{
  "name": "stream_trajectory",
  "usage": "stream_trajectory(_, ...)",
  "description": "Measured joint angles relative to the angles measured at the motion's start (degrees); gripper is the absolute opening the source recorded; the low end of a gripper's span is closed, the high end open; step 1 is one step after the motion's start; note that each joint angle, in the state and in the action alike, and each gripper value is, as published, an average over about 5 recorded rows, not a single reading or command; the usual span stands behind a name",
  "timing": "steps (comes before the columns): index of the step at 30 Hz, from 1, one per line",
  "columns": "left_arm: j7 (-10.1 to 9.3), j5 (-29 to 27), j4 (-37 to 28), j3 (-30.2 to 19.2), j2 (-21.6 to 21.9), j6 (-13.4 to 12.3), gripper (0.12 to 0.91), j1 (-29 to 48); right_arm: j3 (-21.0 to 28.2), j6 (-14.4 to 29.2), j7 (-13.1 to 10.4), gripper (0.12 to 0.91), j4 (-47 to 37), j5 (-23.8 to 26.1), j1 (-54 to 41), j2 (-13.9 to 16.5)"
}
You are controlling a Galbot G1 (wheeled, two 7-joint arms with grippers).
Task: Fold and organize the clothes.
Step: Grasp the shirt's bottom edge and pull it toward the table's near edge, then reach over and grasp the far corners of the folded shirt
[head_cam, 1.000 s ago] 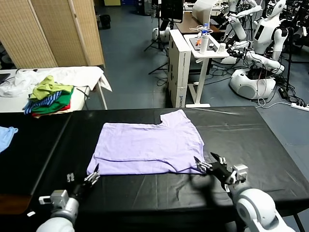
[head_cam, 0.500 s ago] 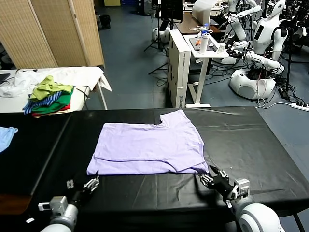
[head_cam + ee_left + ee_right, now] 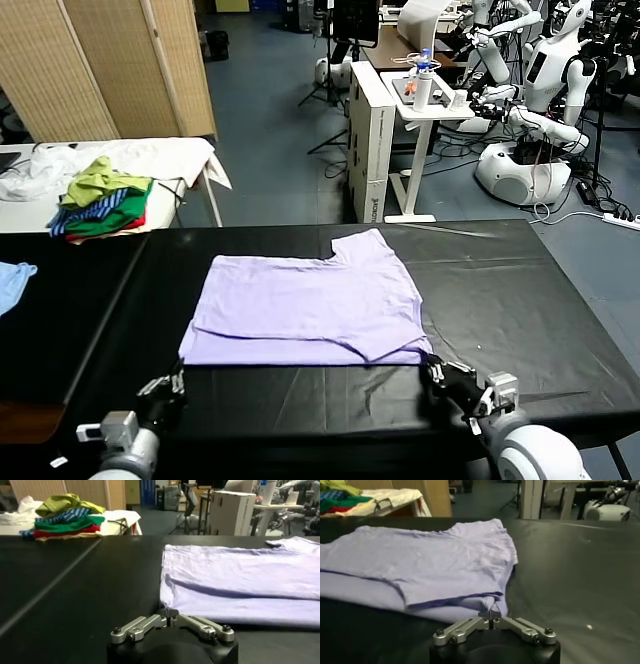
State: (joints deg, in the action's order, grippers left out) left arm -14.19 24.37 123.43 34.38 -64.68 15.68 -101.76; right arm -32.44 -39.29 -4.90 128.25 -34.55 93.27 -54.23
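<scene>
I see even overhead light with soft glare streaks on the glossy black tabletop (image 3: 500, 290); distant background looks slightly soft.

Blue floor (image 3: 270, 110), bamboo screen (image 3: 110, 65)

T-shirt (image 3: 310, 305): pale purple, lies flat on the black table (image 3: 520, 290) | left gripper (image 3: 165, 385): closed, near the shirt's near left corner | right gripper (image 3: 440, 375): closed, near the shirt's near right corner | clothes pile (image 3: 100, 200): green, striped, red, on a white table far left
</scene>
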Motion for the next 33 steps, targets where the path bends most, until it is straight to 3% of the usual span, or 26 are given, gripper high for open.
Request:
stream_trajectory(12,-0.29,-3.16,5.26,2.02,0.55,0.07,0.144,-10.18,-1.80,-2.81,-0.93,0.144,4.78,0.21,5.75,-0.11)
stream_trajectory(15,-1.35,-3.22,5.97,2.13,0.44,0.08,0.144,-11.48,-2.20,-2.89,-1.76,0.221,5.89,0.32,6.81,-0.36)
stream_trajectory(19,-3.24,-2.87,7.16,2.23,0.22,0.42,0.182,-12.81,-3.21,-2.90,-2.60,0.466,7.84,0.40,8.58,-0.64)
stream_trajectory(23,-5.10,-1.79,8.69,2.59,0.08,2.34,0.386,-14.02,-4.84,-2.91,-2.50,0.712,10.35,-0.09,10.57,-0.49)
stream_trajectory(26,-6.71,-0.65,10.00,3.00,0.01,4.61,0.576,-14.75,-6.60,-2.91,-2.32,0.855,12.06,-2.11,11.10,-0.15)
stream_trajectory(30,-7.22,0.21,12.09,3.71,-0.04,7.94,0.816,-15.37,-8.14,-2.92,-2.27,0.903,12.39,-5.64,8.92,0.49)
stream_trajectory(33,-7.92,2.08,14.13,4.18,0.15,9.54,0.893,-14.80,-7.59,-2.92,-2.21,0.906,10.60,-7.71,4.65,1.20)
